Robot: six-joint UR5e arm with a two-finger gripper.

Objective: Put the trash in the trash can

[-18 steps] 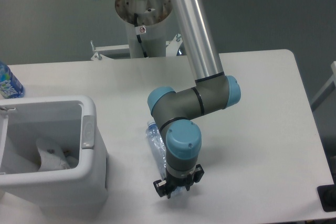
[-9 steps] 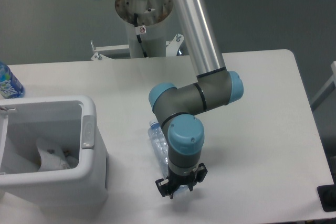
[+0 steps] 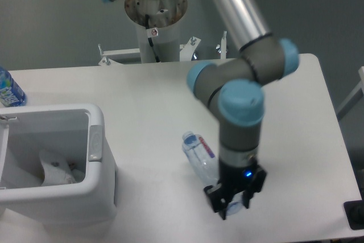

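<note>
Now the gripper (image 3: 232,205) pinches the low end of the bottle (image 3: 199,153); the bottle has come up and moved right since a moment ago; the napkin (image 3: 54,169) sits inside the trash can (image 3: 95,143), well apart; a blue-labelled bottle (image 3: 8,89) stands far left on the table (image 3: 142,95).

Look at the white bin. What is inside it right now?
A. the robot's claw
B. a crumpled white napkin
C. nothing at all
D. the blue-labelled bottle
B: a crumpled white napkin lies at the bottom of the bin, while the clear bottle is out on the table by the claw.
</note>
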